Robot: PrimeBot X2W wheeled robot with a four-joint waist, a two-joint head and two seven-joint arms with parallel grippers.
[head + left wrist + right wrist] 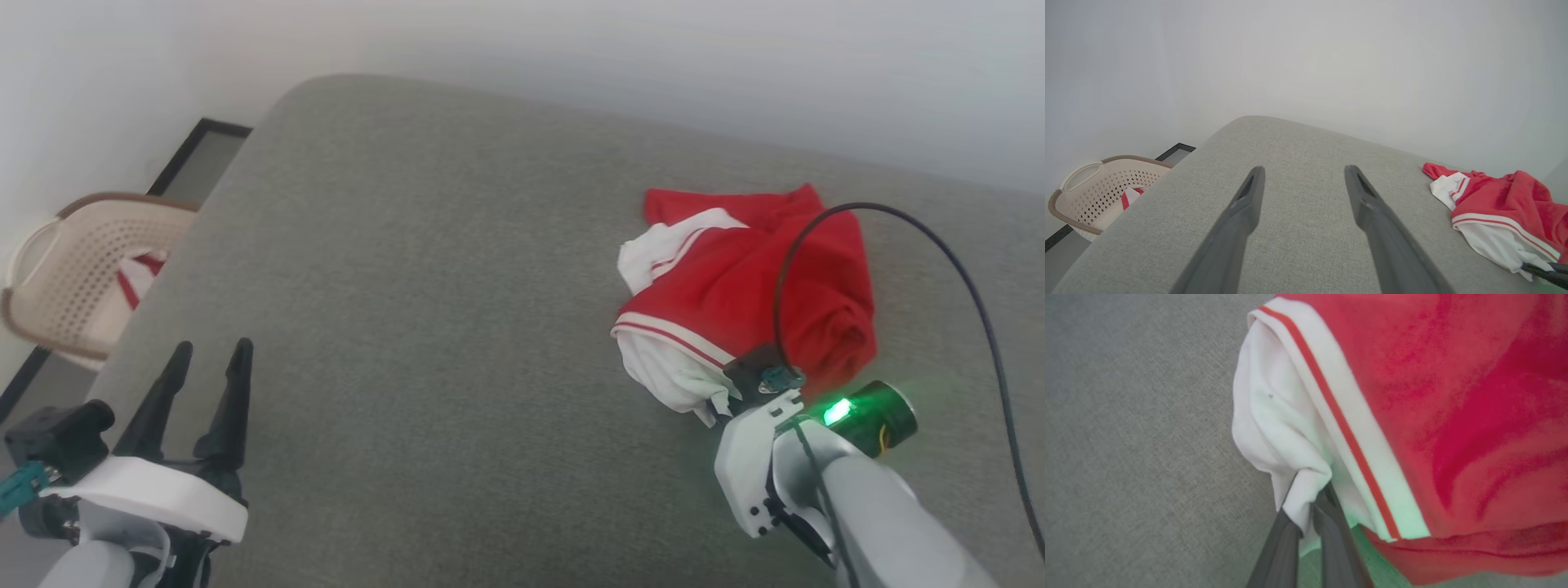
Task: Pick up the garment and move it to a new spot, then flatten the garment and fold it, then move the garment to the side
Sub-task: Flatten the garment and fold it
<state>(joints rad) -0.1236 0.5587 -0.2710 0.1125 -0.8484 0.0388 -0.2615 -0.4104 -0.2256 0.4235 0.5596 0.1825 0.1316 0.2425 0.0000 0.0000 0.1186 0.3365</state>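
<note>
Grey upholstery (424, 269) is spreading wide beneath a pale wall, and the garment (759, 286) is lying bunched toward its right side, not far from the far edge. The right claw (1310, 506) is pinching together on a fold of the white end panel at the heap's near corner. The left claw (213, 347) is hovering empty with its fingers spread apart, well away over the near left corner. The bite is looking thin: only a small tuck of white cloth is sitting between the fingers, so on a lift it is likely to be slipping free, or dragging the bundle rather than raising it. A black cable (971, 286) is arching over the red cloth, and it could be snagging a fold as the arm is rising. Open room is lying to the left and centre, broad and bare, so a move that way is looking safest. Rightward and backward the edge is coming soon, and cloth set there could be sliding off. Beyond the left edge a perforated basket (65, 286) is sitting low, holding another cloth.
</note>
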